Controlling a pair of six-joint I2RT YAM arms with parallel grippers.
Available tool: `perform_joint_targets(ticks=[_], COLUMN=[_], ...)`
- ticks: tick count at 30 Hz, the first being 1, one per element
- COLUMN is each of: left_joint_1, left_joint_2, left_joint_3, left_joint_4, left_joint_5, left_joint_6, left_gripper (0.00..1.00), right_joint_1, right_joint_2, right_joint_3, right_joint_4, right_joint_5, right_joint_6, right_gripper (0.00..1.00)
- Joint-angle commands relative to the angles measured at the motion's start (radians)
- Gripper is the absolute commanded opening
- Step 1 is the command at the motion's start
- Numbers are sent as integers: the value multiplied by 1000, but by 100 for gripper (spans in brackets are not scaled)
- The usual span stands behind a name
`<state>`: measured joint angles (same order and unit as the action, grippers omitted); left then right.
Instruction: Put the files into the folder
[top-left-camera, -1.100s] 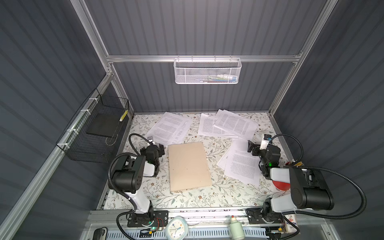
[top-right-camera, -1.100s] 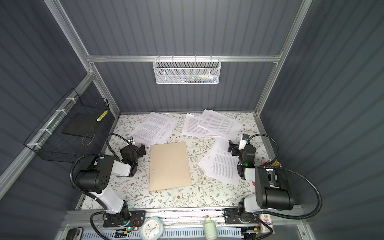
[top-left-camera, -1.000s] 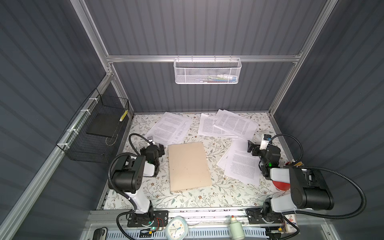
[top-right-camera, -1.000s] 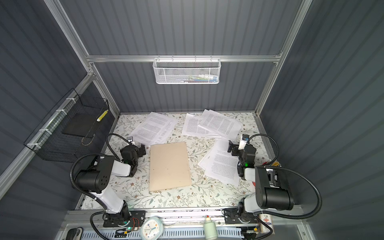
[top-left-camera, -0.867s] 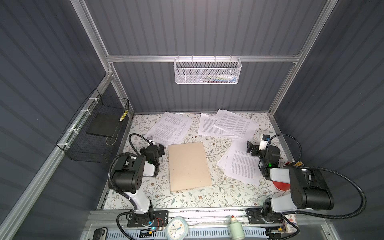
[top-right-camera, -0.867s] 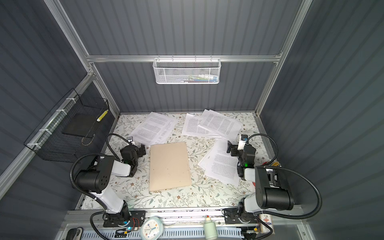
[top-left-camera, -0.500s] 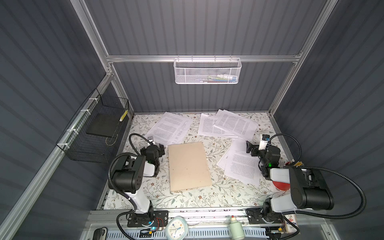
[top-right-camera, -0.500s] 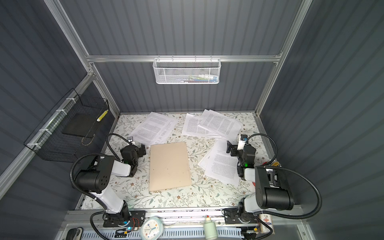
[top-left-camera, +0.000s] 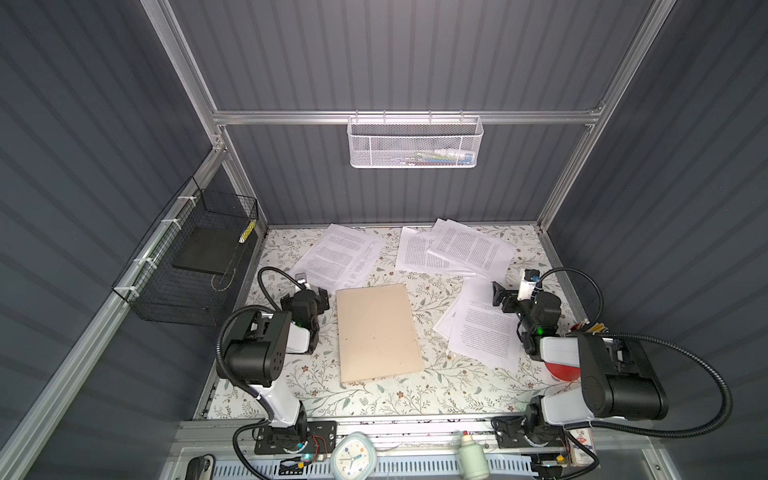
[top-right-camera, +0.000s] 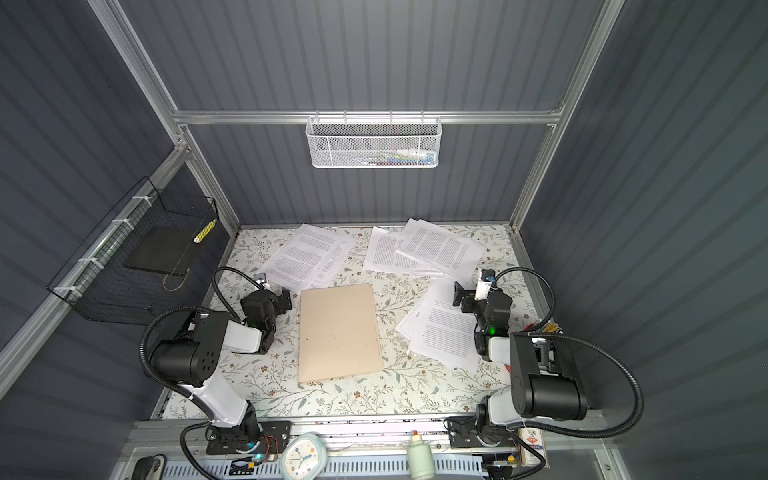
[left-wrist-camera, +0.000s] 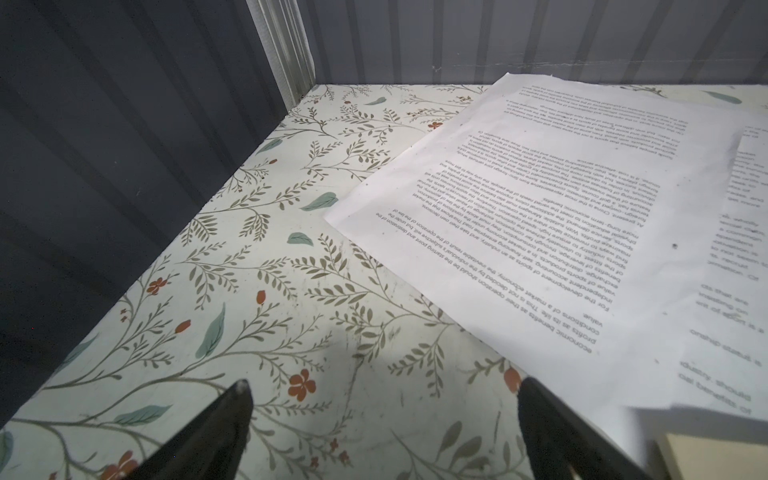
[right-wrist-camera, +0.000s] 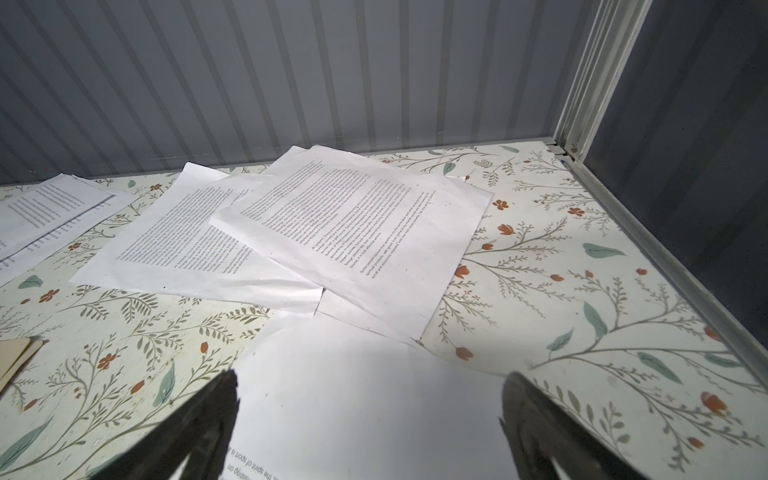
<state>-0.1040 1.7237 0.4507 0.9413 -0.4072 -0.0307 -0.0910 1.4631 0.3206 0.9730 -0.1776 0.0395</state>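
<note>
folder (top-left-camera: 377, 332) shut, task looks unstarted; files (top-left-camera: 453, 249) all loose beyond and right of folder; left gripper (left-wrist-camera: 382, 384), right gripper (right-wrist-camera: 370, 376) spread wide, empty.

Robot lab cell (aluminium frame (top-left-camera: 291, 117), grey panels (top-left-camera: 395, 54)).

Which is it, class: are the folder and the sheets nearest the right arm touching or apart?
Apart. In both top views a strip of floral tablecloth shows between the folder and those sheets.
</note>
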Motion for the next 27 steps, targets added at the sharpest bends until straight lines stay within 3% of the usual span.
perform_joint_targets(ticks=[1, 3, 5, 6, 8, 10, 12, 14, 16, 18, 24, 27], left_joint_1=[-2, -2, -5, -25, -72, -103, -133, -167, -186, -194, -194, -194], left_joint_2=[-6, -11, -73, -91, -169, -254, -307, -320, -334, -376, -424, -395], left_joint_3=[4, -6, 13, 45, 152, 230, 350, 444, 476, 445, 357, 339], left_joint_4=[7, 24, -70, -113, -408, -642, -969, -1201, -1338, -1380, -1427, -1401], left_joint_5=[-13, -15, -25, -95, -227, -237, -251, -198, -136, -31, 290, 381], left_joint_6=[-10, -7, -12, -4, -57, -178, -397, -504, -547, -559, -539, -528], left_gripper=[100, 100, 100, 100, 100, 100, 100, 100, 100, 100, 99, 83], right_joint_1=[1, 0, -6, -17, -2, 45, 60, 57, 44, 18, 154, 281], right_joint_2=[-6, -4, -1, -6, -71, -237, -369, -443, -480, -504, -413, -351], right_joint_3=[-8, -7, 12, 16, 5, 61, 158, 223, 228, 221, 320, 343], right_joint_4=[23, 22, -5, -19, -50, -294, -572, -711, -752, -734, -863, -893], right_joint_5=[-5, -2, 19, 29, 122, 315, 386, 350, 352, 190, 7, -20], right_joint_6=[-16, -13, 6, 24, 37, 64, 143, 209, 401, 490, 533, 506], right_gripper=[99, 99, 99, 99, 99, 99, 99, 99, 99, 99, 99, 99])
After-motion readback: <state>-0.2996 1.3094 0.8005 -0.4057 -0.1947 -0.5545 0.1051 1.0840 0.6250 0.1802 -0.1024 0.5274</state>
